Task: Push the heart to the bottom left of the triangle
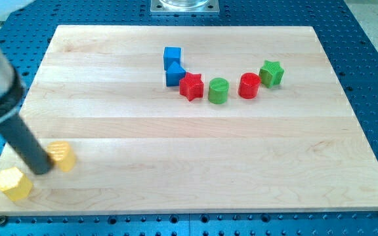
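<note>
The yellow heart (62,155) looks light, stiff and slippery: push its lower-left side squarely. My tip (43,170), a bare end effector grasping nothing, sits just beside it.

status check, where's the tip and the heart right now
My tip sits between two yellow blocks at the view's bottom left. Yellow heart touching its right side; other yellow block lower left. Blue triangle toward the upper right.

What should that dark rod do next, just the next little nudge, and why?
Probably slide my tip toward the view's right and a little up, pressing into the yellow heart. My tip sits just at its left, between it and the other yellow block, while the blue triangle lies far toward the upper right.
</note>
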`<control>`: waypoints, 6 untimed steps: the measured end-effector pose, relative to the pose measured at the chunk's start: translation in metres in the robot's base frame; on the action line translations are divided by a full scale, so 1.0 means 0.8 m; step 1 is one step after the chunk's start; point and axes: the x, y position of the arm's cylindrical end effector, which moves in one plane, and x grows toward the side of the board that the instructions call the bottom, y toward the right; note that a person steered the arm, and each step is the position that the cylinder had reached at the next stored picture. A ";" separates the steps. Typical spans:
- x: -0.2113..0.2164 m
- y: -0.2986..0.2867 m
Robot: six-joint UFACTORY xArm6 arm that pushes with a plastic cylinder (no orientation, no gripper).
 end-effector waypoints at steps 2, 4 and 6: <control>-0.004 0.098; -0.098 0.130; -0.174 0.147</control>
